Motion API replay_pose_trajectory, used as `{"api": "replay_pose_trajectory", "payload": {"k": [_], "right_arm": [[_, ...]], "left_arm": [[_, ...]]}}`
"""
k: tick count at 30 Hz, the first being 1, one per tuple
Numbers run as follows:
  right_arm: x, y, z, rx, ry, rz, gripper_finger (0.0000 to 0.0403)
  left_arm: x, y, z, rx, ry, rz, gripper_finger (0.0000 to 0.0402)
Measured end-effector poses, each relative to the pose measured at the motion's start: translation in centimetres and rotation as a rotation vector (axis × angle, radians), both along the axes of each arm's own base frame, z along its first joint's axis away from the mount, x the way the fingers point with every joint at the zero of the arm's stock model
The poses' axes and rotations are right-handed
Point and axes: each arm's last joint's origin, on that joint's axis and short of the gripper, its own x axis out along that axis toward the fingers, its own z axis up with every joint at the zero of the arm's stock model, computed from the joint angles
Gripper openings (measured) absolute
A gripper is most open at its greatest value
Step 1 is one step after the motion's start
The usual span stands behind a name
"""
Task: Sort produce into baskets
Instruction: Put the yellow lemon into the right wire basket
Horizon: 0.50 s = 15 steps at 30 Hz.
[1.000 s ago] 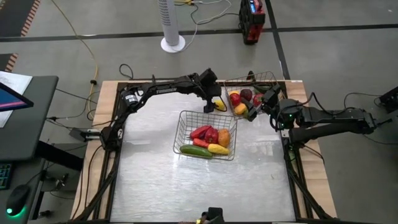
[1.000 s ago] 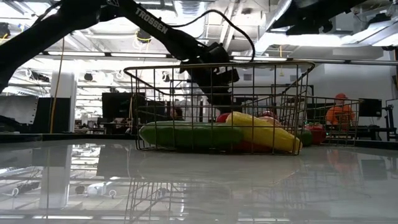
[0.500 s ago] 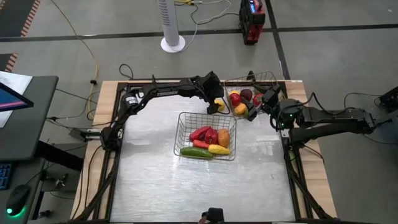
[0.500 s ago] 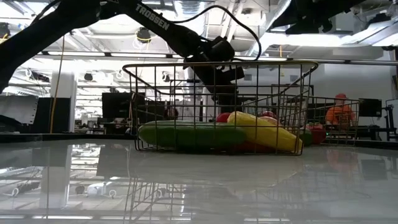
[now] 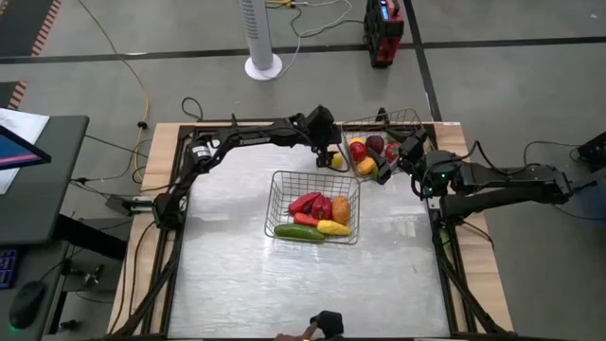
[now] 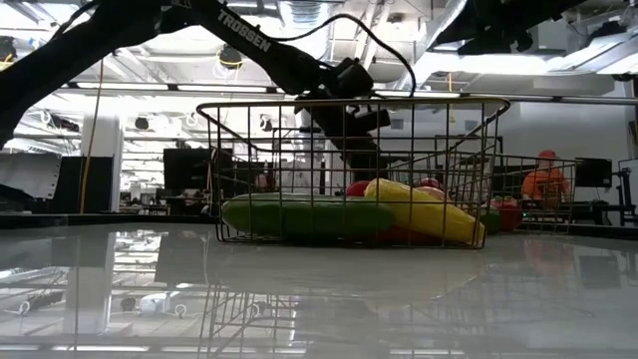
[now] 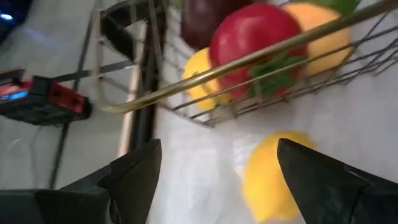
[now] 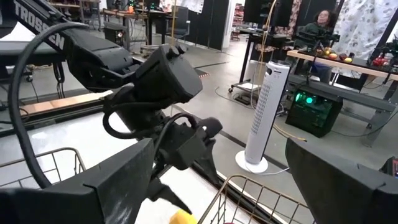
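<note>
A yellow lemon [image 7: 273, 177] lies on the table just outside the far basket [image 5: 398, 120]; the left gripper [image 5: 327, 156] hovers over it, fingers spread wide and holding nothing. That basket contains a red fruit [image 7: 255, 37], yellow and dark-purple pieces. The near basket [image 5: 281, 204] in mid-table holds red peppers [image 5: 311, 203], a cucumber [image 5: 298, 230], corn [image 5: 332, 227] and an orange piece [image 5: 341, 209]. The right gripper [image 5: 390, 161] hangs open and still, well above the far basket. A white tower fan [image 8: 264, 118] stands beyond the table.
</note>
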Motion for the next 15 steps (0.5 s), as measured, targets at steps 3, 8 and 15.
{"api": "replay_pose_trajectory", "payload": {"k": [3,8,15], "right_arm": [[0.0,0.0,0.0,0.000,0.001,0.000,0.0388],[0.0,0.1,0.0,0.000,0.000,0.005,0.0388],[0.0,0.1,0.0,0.000,-0.001,0.006,0.0388]], "left_arm": [[0.2,-0.4,-1.1,-0.080,0.010,-0.006,0.0307],[0.8,-1.4,-2.2,-0.048,0.052,-0.007,0.0306],[0.8,-1.9,-2.4,-0.040,0.097,0.037,0.0306]]}}
